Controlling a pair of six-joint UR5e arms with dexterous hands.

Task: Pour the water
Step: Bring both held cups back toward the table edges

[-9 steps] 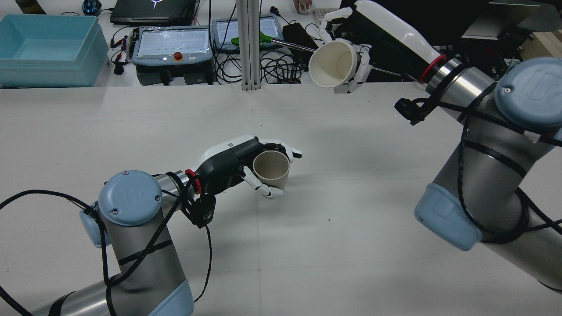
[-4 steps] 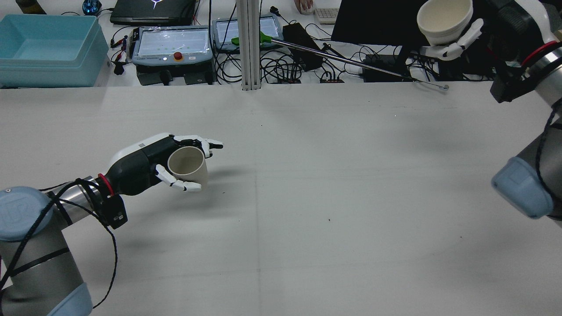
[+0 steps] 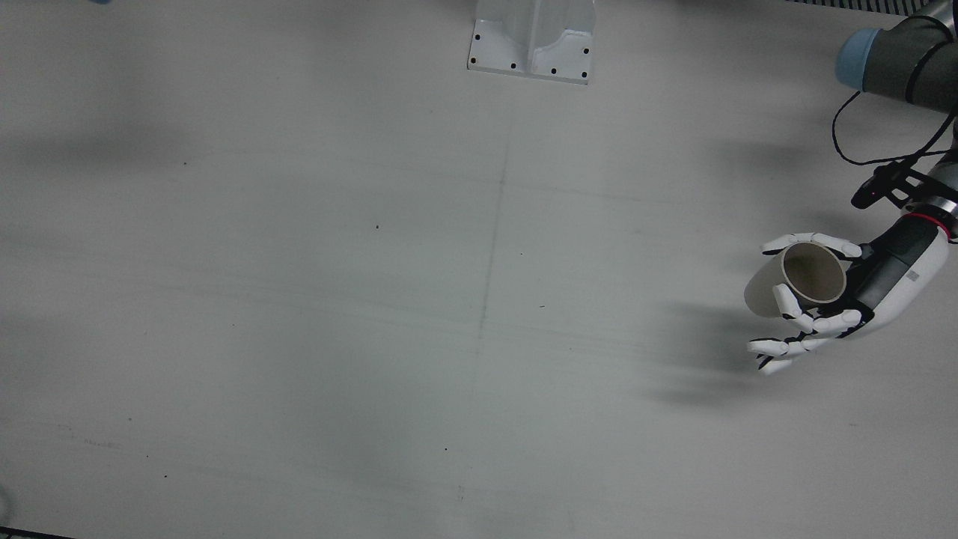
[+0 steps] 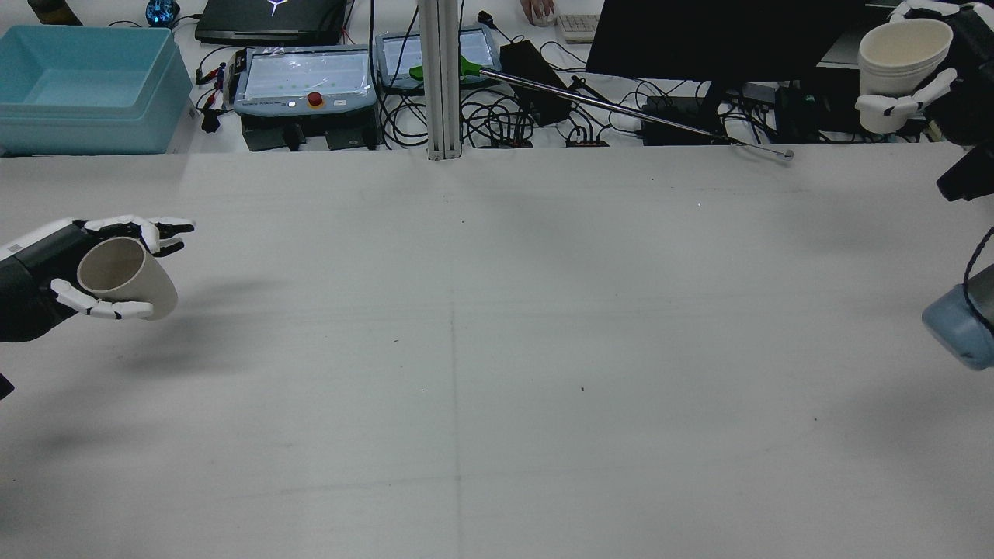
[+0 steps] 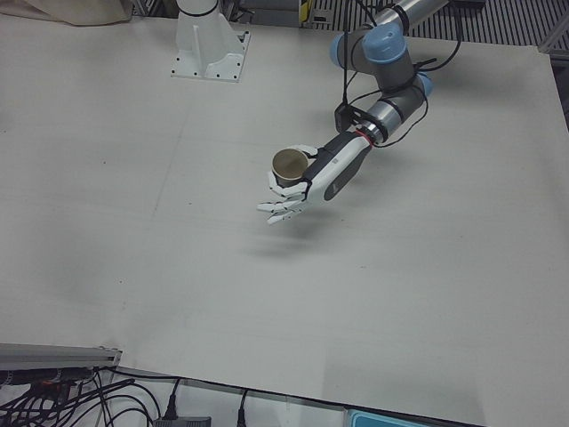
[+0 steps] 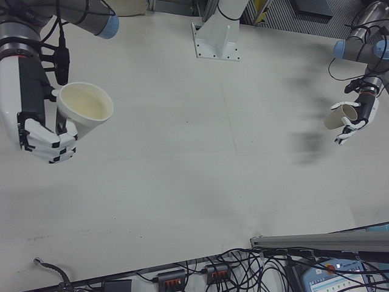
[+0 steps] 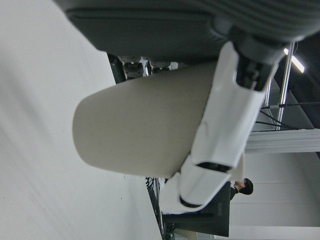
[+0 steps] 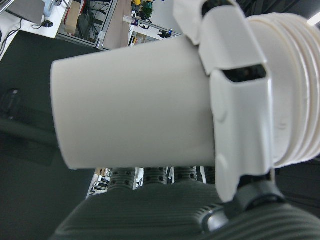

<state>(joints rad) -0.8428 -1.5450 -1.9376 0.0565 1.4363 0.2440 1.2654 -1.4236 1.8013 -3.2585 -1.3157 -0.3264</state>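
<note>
My left hand (image 4: 39, 272) is shut on a tan paper cup (image 4: 128, 278) at the far left edge of the rear view, above the table. The cup is tilted, its mouth turned up and back toward the arm. The same cup shows in the front view (image 3: 793, 281) and in the left-front view (image 5: 288, 168). My right hand (image 6: 36, 115) is shut on a stack of white paper cups (image 6: 86, 111), held upright high off the table. In the rear view that white stack (image 4: 905, 50) is at the top right, beyond the table's far edge.
A blue bin (image 4: 85, 78), two teach pendants (image 4: 303, 78), cables and a long metal rod (image 4: 621, 109) lie behind the table's far edge. An aluminium post (image 4: 439, 78) stands at the back centre. A white mount base (image 3: 531, 37) sits on the table.
Both arms have swung apart. The left hand carried the tan cup far to the left. The right hand carried the white stack right and turned it from tilted to upright.
</note>
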